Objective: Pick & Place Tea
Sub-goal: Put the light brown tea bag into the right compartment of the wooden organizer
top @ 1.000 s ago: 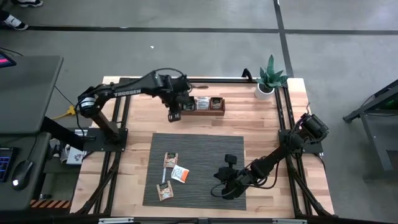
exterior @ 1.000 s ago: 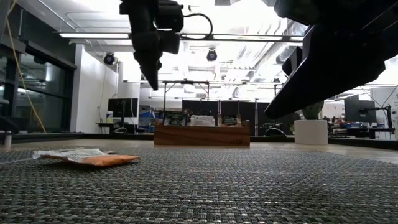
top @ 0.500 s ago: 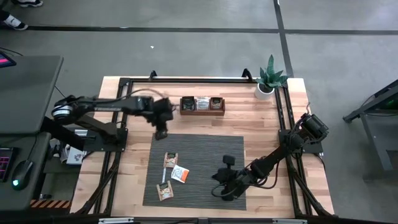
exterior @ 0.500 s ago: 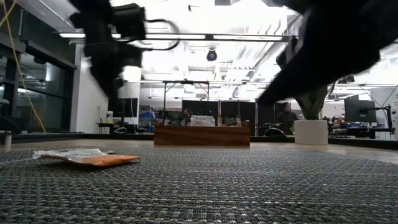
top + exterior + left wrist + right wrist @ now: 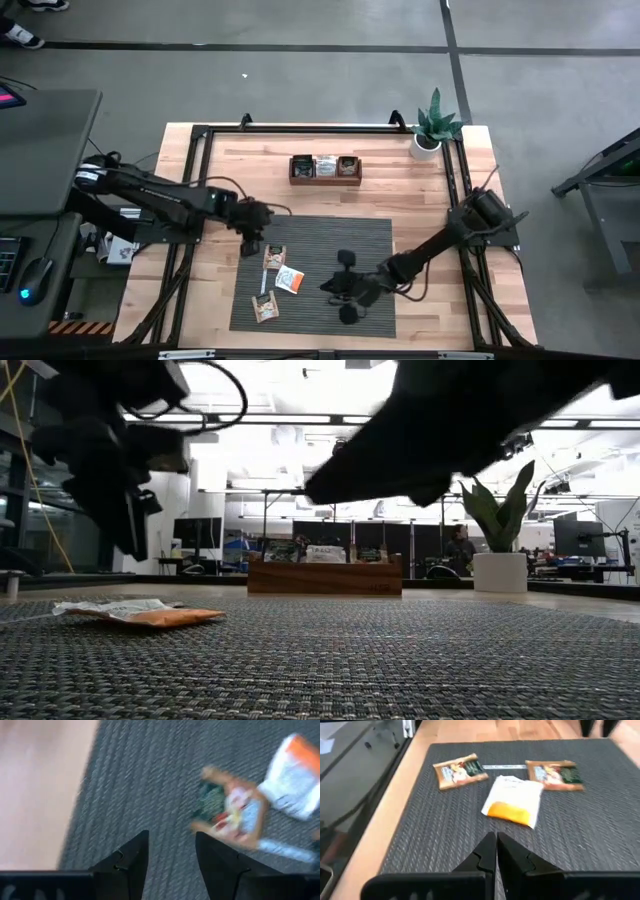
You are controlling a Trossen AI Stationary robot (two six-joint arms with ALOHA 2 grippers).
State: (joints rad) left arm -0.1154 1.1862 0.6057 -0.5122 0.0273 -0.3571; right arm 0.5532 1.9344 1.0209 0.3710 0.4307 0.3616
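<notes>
1. From above, I've got the left gripper (image 5: 250, 240) over the far-left corner of the grey mat (image 5: 370, 235), jaws apart and empty. Three tea sachets lie on the mat's left half: a tan one (image 5: 273, 258) just beside my gripper toward the near side, an orange-and-white one (image 5: 290, 281) next, another tan one (image 5: 265, 308) nearest the front edge. A thin white strip (image 5: 264, 281) lies alongside them. The wooden box (image 5: 325, 168) sits far off on the table, already holding sachets.

2. Right gripper (image 5: 342, 288) hangs over the mat's middle, to the right of the sachets, fingers pressed together, nothing in them.

3. At table height, the orange sachet (image 5: 150, 615) lies flat on the left, the box (image 5: 325, 577) well behind it, a potted plant (image 5: 498, 545) far right.

4. On the left wrist camera, my fingers (image 5: 127, 862) stand parted, and the tan sachet (image 5: 230, 817) lies just ahead and off to one side, not yet between them.

5. On the right wrist camera, closed fingertips (image 5: 495, 852) point at the orange sachet (image 5: 514, 802), with a tan one either side.

6. My call: the left arm is nearer the far tan sachet; it needs a small shift before descending.
</notes>
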